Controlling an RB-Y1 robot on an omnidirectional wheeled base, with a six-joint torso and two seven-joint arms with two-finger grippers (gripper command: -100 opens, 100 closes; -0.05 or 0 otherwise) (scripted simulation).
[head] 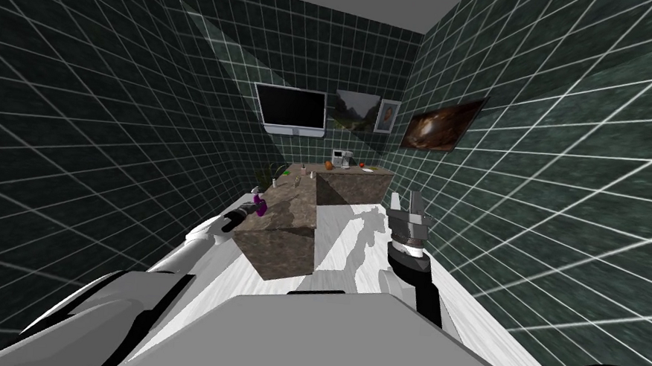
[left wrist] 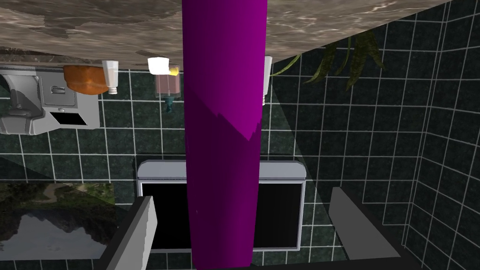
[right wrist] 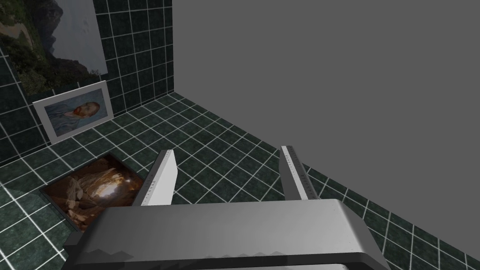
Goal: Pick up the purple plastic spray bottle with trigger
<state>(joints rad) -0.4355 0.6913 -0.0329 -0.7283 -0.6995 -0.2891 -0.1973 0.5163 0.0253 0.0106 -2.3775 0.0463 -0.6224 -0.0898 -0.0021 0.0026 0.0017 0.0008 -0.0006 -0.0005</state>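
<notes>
The left pincer point(left wrist: 241, 194) is at the near left corner of the brown stone surface point(head: 292, 211), and the purple spray bottle point(left wrist: 225, 93) stands right between its blades. Both fingers point(left wrist: 140, 225) are spread wide, with a clear gap on each side of the bottle's body, so the pincer straddles the bottle and holds nothing. The bottle seems to rest on the surface at that corner, though its base is hard to make out.

The reach looks finished and the line-up good. What is left is the closing on the body and the lift.

The right pincer point(right wrist: 227, 151) is raised beside the surface's right side, its blades apart and empty.
</notes>
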